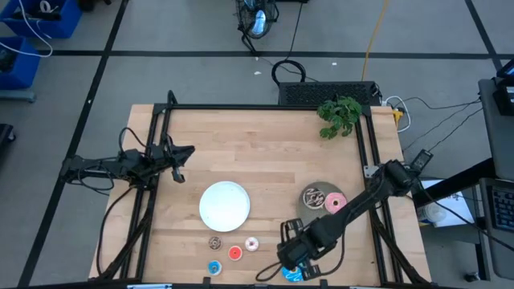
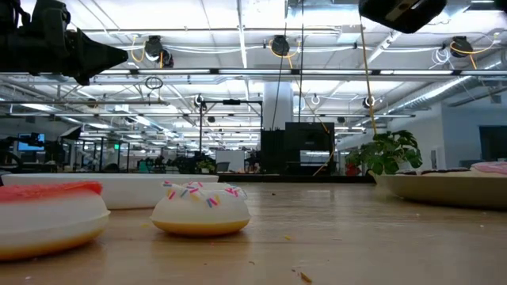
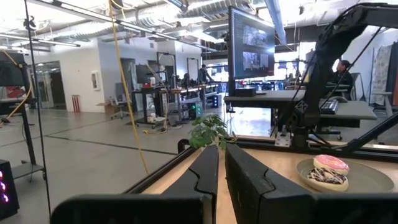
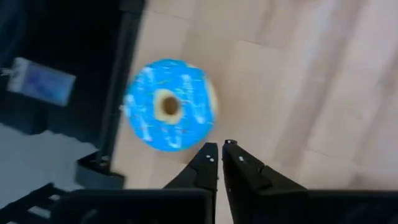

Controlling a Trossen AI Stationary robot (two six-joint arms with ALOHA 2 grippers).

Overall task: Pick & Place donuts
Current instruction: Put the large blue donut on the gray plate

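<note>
Needs a fresh grasp on the blue sprinkled donut (image 4: 169, 104), judging by the right wrist view: shows the right gripper (image 4: 219, 146) with its two fingers pressed together and nothing between them, the donut lying flat on the wood just beside the tips, toward the upper left of that frame. Looks like a close on air rather than a hold.

To do the step well: spread the fingers wide, shift toward the donut until the ring sits between them or one finger drops through the hole, lower to the wood, then squeeze. Go gently near the table's edge; the donut lies at the bottom centre of the high view (image 1: 291, 275), right at the front rail, and could probably be nudged off by a sideways push. After the lift, carry to a plate: the grey plate (image 1: 307, 215), right of centre, already holds the pink donut (image 1: 335, 201) and the chocolate donut (image 1: 313, 196); the white plate (image 1: 225, 205) lies at centre.

Left gripper (image 1: 181, 152) waits at the left of the high view, fingers nearly together, holding nothing.

Hard to make out: the blue donut in the high view, half covered by the right gripper (image 1: 293, 261). Cut off in the low view: the red donut (image 2: 47, 214) at the left edge, beside the white-pink donut (image 2: 200, 207). Missing from the low view: the right gripper's fingertips and the blue donut.
</note>
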